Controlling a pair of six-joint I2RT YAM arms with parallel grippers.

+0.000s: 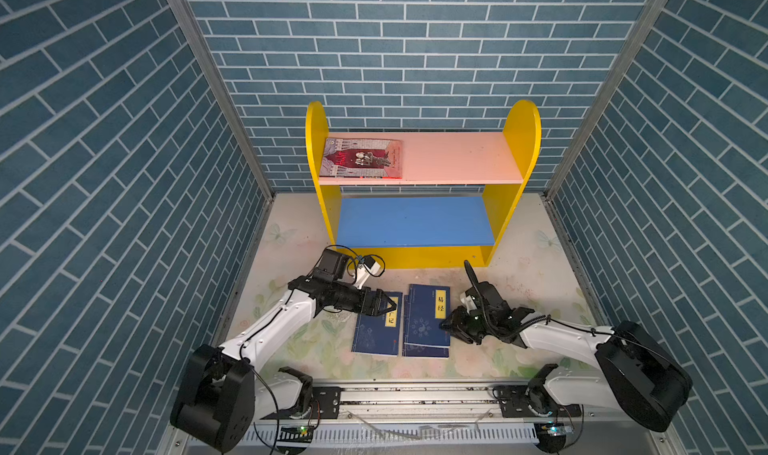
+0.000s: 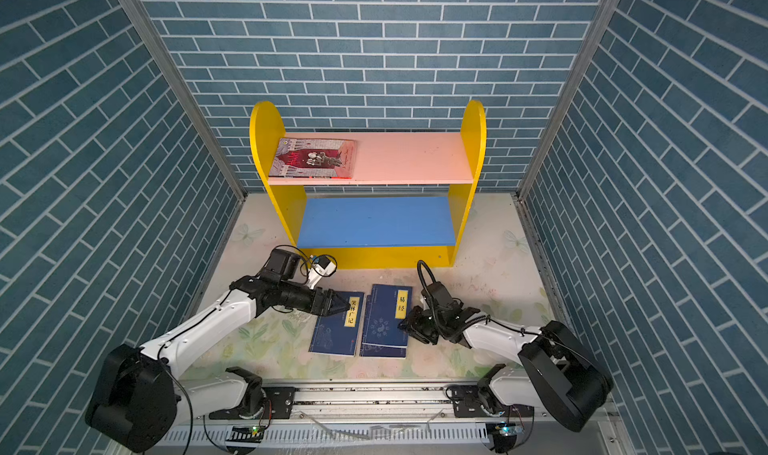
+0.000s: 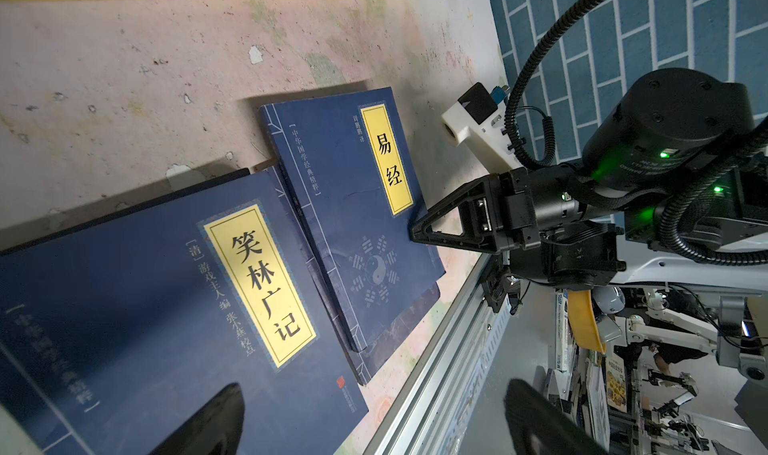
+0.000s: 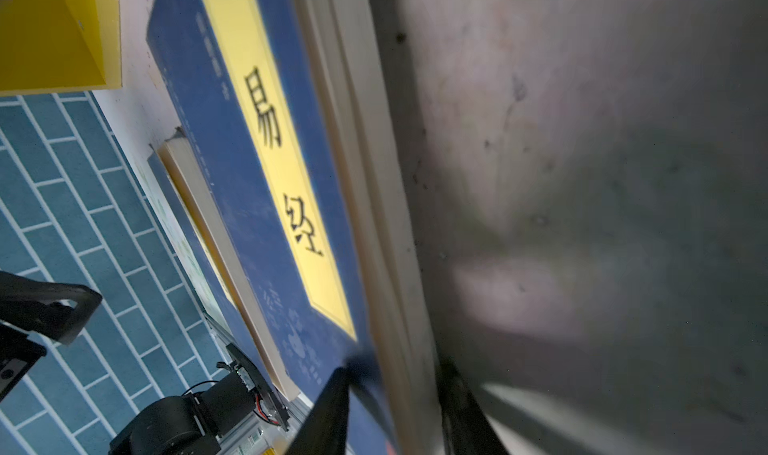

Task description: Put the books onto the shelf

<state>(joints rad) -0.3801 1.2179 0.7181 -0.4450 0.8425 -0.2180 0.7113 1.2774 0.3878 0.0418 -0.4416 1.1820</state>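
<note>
The right gripper [image 1: 444, 325] lay low on the table [image 1: 519, 291], its jaws narrowed and straddling the open page edge of the stack of navy books [image 1: 426, 328]. One finger [image 4: 328, 411] rested on the top cover and the other sat on the table side of the page block. The blurred wrist view did not show whether they were pinching, or how many books lay between them.

On the far side of the stack from that gripper, just beside it, lay a single navy book [image 1: 374, 332]. The left gripper [image 1: 386, 307] hovered over it with jaws spread wide, holding nothing.

Well beyond both grippers, and higher, stood the shelf [image 1: 315, 141]. The illustrated book [image 1: 361, 158] lay flat on its pink upper board [image 1: 457, 156], and its blue lower board [image 1: 415, 222] carried nothing.

These paperbacks looked light, thin and floppy, with smooth covers likely to slide on one another. Held only at the page edge, a book would probably droop, or just its cover would lift. A deeper bite at mid-length of the long edge seemed safer.
</note>
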